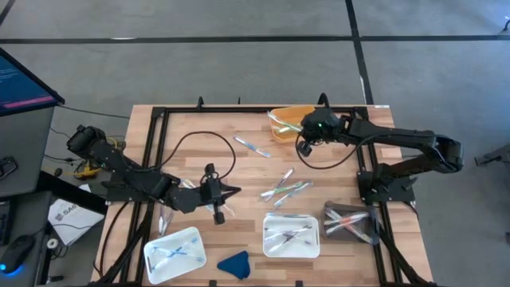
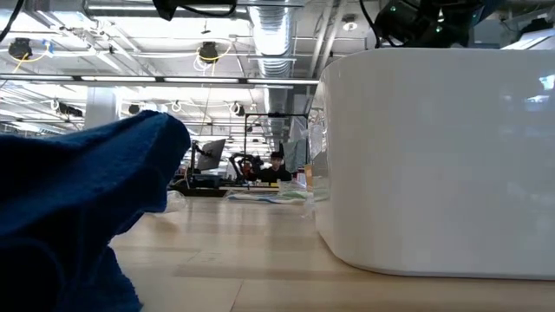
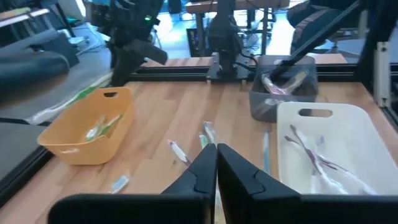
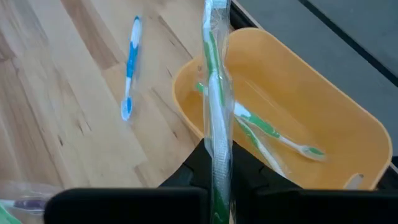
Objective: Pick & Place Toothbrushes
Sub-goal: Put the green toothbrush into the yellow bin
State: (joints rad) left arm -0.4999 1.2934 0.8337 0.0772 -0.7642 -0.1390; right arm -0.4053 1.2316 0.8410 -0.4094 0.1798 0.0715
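Wooden table [image 1: 239, 171], loose toothbrushes [image 1: 284, 188], trays, cable, blue cloth [image 1: 234, 264]

Both arms are black and built from thick, rounded segments. A small green light glows on the wrist of the right arm [image 1: 319, 125]. The fingers [image 3: 239, 177] of the left arm [image 1: 135, 182] are matte black wedges with flat inner faces.

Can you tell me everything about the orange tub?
The orange tub is a shallow oblong bin that looks like smooth plastic, with rounded corners and a handle slot in its end. It sits upright at the table's far edge. Green-and-white toothbrushes lie inside. The right gripper holds a wrapped green toothbrush at its rim.
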